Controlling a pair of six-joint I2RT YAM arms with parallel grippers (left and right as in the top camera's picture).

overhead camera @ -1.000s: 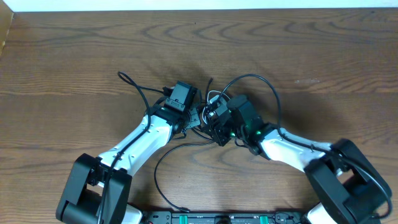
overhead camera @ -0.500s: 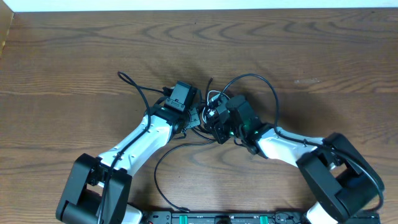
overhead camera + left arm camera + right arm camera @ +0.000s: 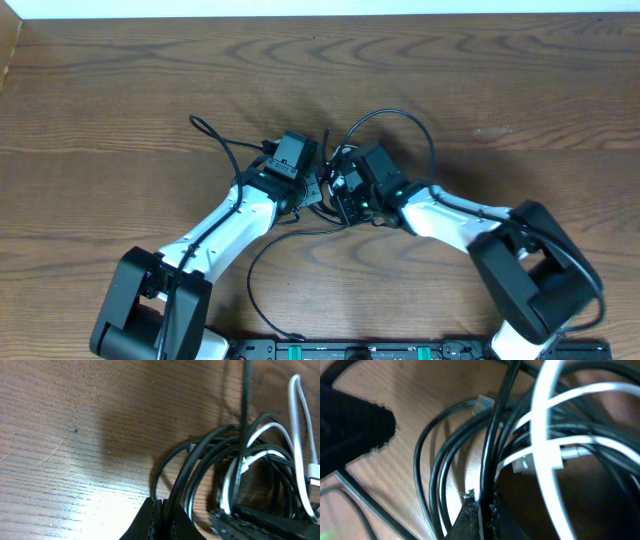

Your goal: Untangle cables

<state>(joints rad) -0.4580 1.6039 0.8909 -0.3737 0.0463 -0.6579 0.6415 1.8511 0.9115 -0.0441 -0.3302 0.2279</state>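
Note:
The cables (image 3: 335, 175) lie as a tangle of thin black cords with a whitish strand at the table's middle, between my two grippers. A black loop (image 3: 400, 125) arches up to the right and a loose end (image 3: 205, 128) trails left. My left gripper (image 3: 312, 188) is shut on black cords of the bundle (image 3: 200, 460); its fingertips (image 3: 167, 517) pinch them. My right gripper (image 3: 345, 195) is shut on several cords of the bundle, fingertips (image 3: 480, 507) closed around them. White strands (image 3: 545, 435) and a small plug (image 3: 481, 404) cross the black coils.
A long thin black cable (image 3: 262, 262) curves on the wooden table (image 3: 520, 80) in front of the tangle toward the arm bases. The table's left edge (image 3: 10, 50) shows at the far left.
My right gripper has moved slightly left and up into the tangle, and the black loop at the right has narrowed and shifted left. My left arm has not moved.

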